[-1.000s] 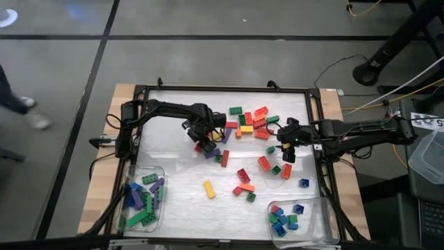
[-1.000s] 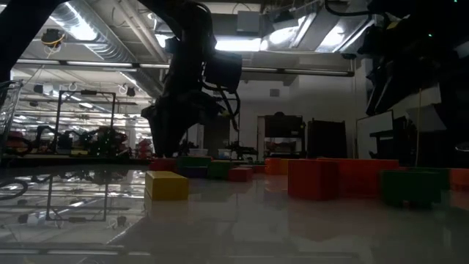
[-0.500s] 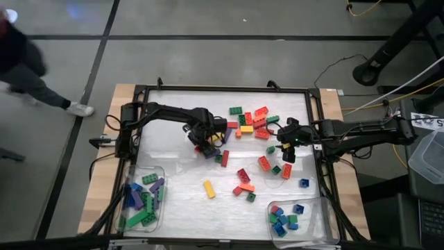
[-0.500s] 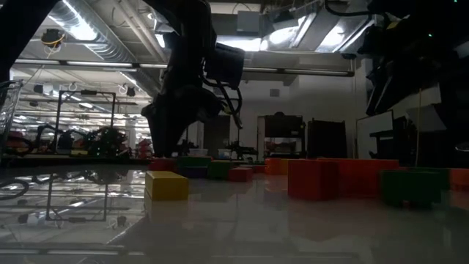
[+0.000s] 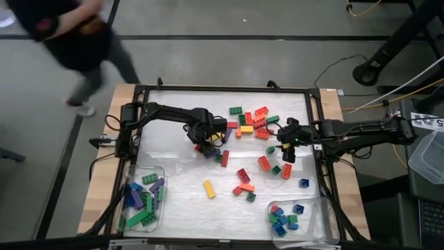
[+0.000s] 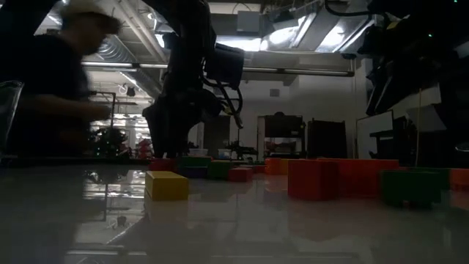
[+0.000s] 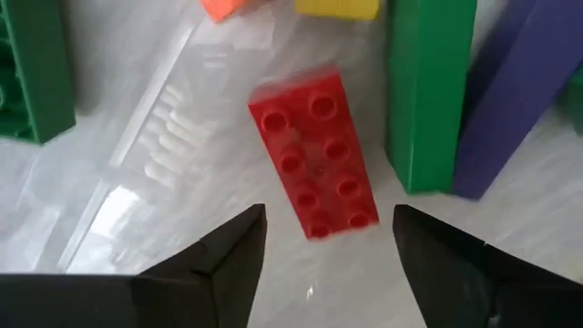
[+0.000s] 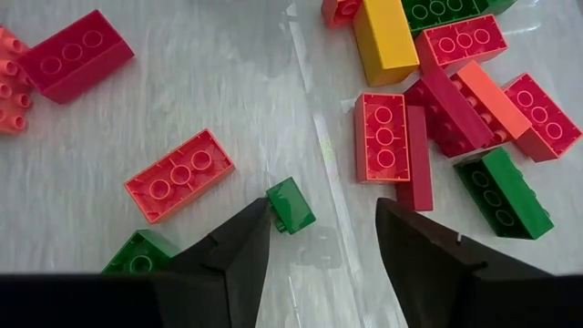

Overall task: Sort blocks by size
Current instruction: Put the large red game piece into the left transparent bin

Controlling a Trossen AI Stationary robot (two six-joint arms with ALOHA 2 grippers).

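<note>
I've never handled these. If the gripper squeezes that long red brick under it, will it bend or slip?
The red brick looks like rigid moulded plastic, so probably no bending. Its flat sides should grip well. Lying flat, it would likely slide on the glossy table rather than tip.

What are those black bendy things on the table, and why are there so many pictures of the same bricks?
Those are two robot arms, each ending in a two-finger claw called a gripper. One camera looks straight down on the table, one sits low at table height, and one rides on each arm's wrist, so you see the same bricks from four places.

Lots of coloured building bricks lie scattered on the table. Long ones are collected in the clear tray on the left arm's side, small square ones in the tray on the right arm's side.

The left gripper is open just above a long red brick and holds nothing. The right gripper is open too, over a small green brick. A person is walking past the table.
</note>
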